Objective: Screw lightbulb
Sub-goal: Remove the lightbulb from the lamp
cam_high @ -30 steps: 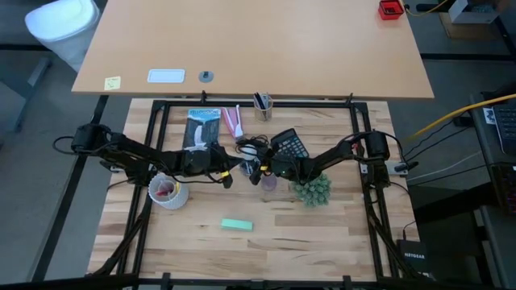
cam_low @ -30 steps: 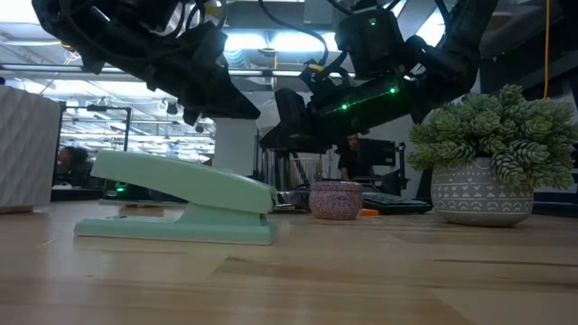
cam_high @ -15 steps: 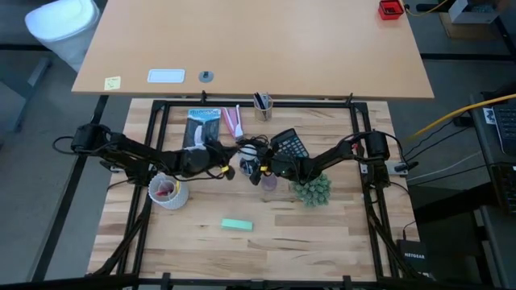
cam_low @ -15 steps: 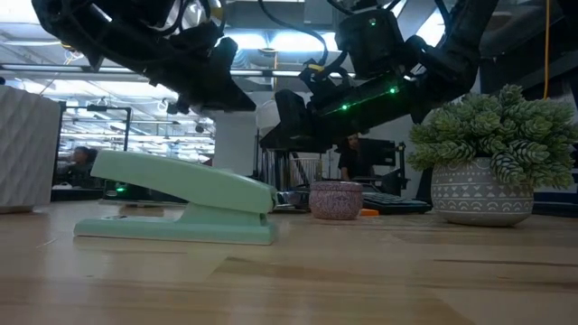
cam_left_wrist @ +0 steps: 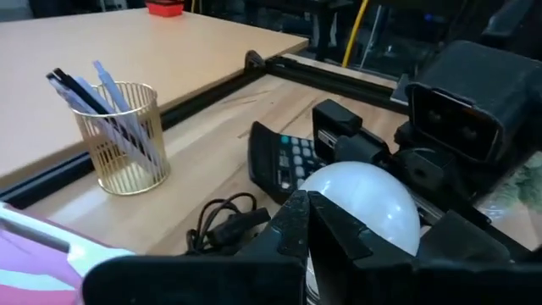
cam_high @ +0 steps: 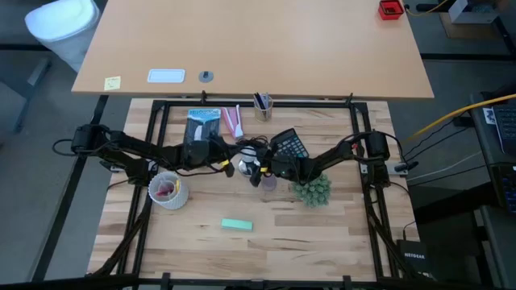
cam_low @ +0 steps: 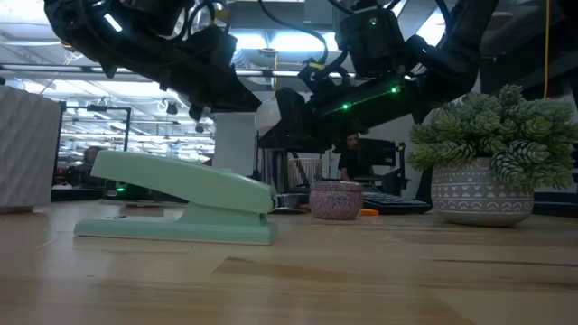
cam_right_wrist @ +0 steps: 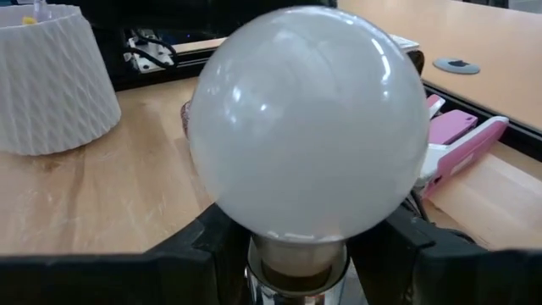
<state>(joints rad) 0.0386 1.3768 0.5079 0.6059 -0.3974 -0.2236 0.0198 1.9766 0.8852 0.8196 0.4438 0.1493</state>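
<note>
Right wrist view basically tells the story here: the lightbulb point(cam_right_wrist: 309, 119) fills the frame, frosted globe up, its greyish base sitting down between that arm's own dark fingers, so the right gripper point(cam_high: 260, 167) looks clamped around the base or socket part. Can't make out from any angle whether there's a socket under there or how far the threads are in, so I honestly can't say how many turns are done. In the high view both arms meet mid-table, just in front of the black calculator point(cam_high: 290, 145), with the bulb point(cam_high: 240, 166) held off the table between them. The left gripper point(cam_high: 228, 165) is right up against the globe, and in the left wrist view its fingers point(cam_left_wrist: 339, 233) are shut beside the glass, so I'd say it's not gripping the bulb. My guess is we're mid-screwing, nothing released yet, tightening and letting go still to come.
</note>
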